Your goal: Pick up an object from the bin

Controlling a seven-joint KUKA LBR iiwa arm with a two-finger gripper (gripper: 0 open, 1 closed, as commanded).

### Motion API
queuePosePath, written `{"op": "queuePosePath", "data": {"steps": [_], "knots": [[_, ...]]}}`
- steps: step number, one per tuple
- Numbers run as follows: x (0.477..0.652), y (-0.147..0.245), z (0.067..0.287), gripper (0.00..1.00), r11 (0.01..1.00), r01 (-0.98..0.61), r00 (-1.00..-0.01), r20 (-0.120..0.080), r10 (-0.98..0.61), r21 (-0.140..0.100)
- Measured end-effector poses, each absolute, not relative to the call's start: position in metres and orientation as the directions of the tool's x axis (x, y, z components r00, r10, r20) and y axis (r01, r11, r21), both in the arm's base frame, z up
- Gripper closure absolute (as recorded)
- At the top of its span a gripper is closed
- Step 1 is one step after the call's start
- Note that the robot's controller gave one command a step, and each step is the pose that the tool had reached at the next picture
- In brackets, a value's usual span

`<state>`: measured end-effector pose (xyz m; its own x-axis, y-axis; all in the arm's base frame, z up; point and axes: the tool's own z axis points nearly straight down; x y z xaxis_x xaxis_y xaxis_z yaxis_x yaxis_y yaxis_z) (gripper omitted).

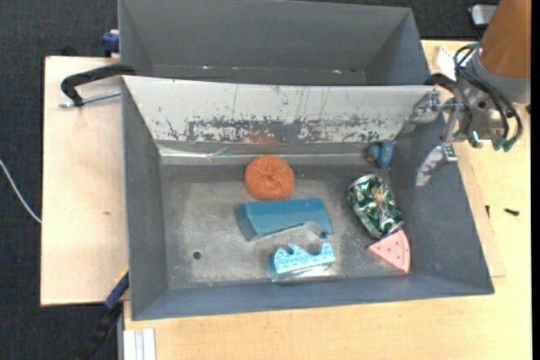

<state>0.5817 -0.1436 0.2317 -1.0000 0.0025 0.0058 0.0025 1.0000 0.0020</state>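
Closest to me, by the near wall of the bin (142, 215), lies a pale blue piece (302, 259) with a notched top, and to its right, near the right corner, a pink wedge (392, 251) shaped like a melon slice. Just beyond the pale piece sits a blue block (283, 217), long and sloped, close against it. Farther back, near the middle of the floor, rests an orange ball (270, 178) with a rough surface. A crumpled green wrapper (375, 204) lies right of the block, just above the pink wedge. Against the far wall, toward the right, sits a small blue thing (380, 153), too small to make out. The gripper (429, 137) hangs at the bin's right side over the sloping right wall, its two fingers (423, 107) apart, with the small blue thing nearest on its left and the wrapper a little nearer to me. Its arm (510, 29), under an orange cover, comes in from the far right.
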Motion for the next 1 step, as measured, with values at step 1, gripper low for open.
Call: {"op": "queuePosePath", "data": {"steps": [1], "knots": [[0.5834, -0.1428, 0.2366, 0.00, 1.000, 0.000, -1.000, -0.003, 0.000, 0.000]]}}
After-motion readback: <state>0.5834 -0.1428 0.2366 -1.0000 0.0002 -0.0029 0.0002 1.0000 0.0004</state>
